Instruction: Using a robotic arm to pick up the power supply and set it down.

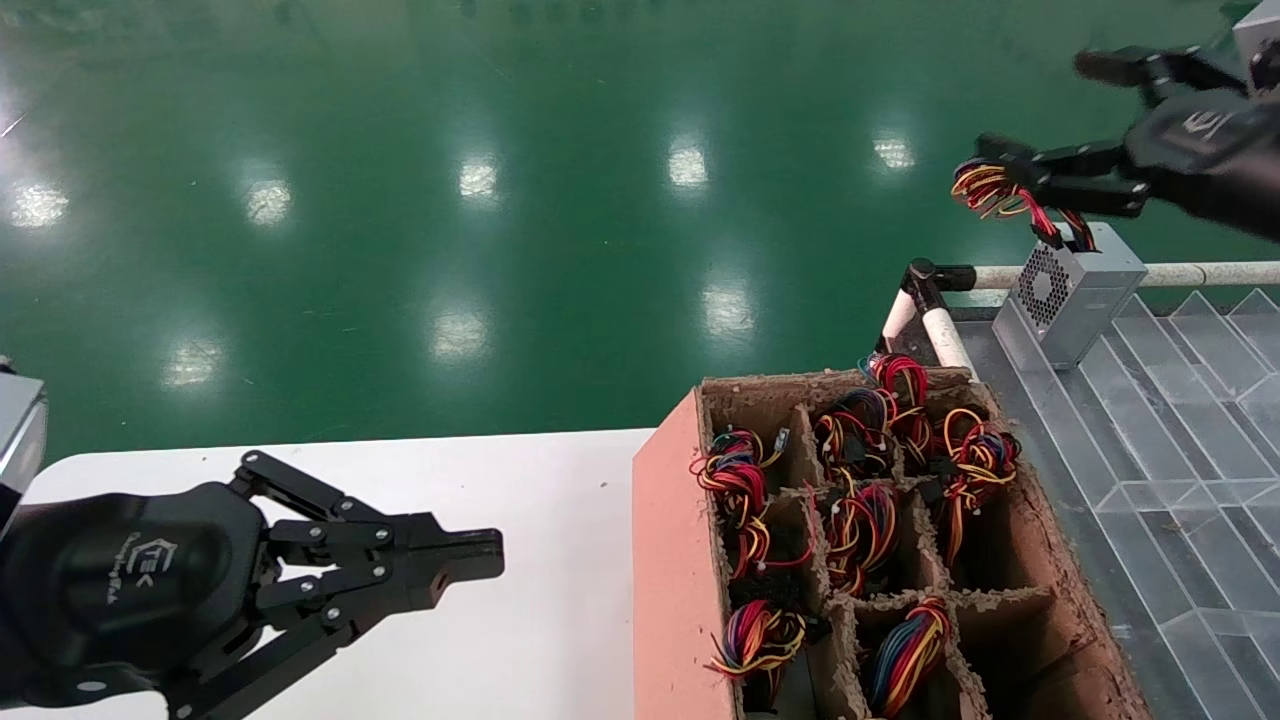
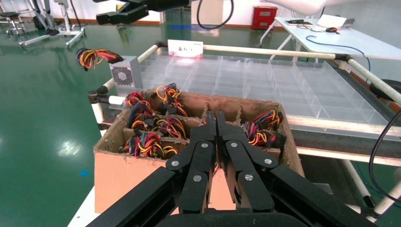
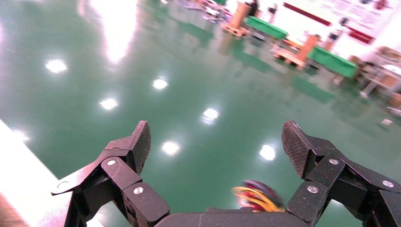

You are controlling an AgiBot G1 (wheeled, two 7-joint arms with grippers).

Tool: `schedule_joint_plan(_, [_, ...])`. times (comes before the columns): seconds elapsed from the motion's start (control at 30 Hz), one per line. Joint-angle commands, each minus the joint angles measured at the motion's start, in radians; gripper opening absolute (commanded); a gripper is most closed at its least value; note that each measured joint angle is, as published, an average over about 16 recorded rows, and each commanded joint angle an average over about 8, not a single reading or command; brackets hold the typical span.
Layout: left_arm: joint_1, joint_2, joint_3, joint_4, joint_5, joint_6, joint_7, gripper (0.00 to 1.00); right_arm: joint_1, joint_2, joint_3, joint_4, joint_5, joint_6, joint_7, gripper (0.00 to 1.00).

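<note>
Just below the right gripper (image 1: 1040, 115), whose fingers stood wide apart and empty, one grey power supply (image 1: 1080, 295) rested on the clear tray (image 1: 1190, 420), its wires near the lower finger. I judged a straight retreat best. The left gripper (image 1: 485, 555) was pressed together beside the carton (image 1: 670, 560), which held about seven wire bundles.

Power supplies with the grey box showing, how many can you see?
1: the power supply on the clear tray's far corner. Wire coils in the cardboard box may hide more.
</note>
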Motion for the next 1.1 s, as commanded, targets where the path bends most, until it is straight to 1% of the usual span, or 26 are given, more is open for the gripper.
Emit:
schedule_joint_plan(0.03, [0.0, 0.0, 0.0, 0.0, 0.0, 0.0, 0.0, 1.0, -0.031, 0.006, 0.006, 0.042, 0.02, -0.022, 0.022, 1.0])
schedule_joint_plan(0.97, [0.0, -0.001, 0.001, 0.0, -0.001, -0.001, 0.001, 1.0, -0.461, 0.095, 0.083, 0.635, 0.306, -0.329, 0.326, 1.0])
schedule_joint_plan(1.1, [0.0, -0.001, 0.002, 0.0, -0.001, -0.001, 0.001, 1.0, -0.511, 0.105, 0.092, 0.705, 0.339, -0.365, 0.362, 1.0])
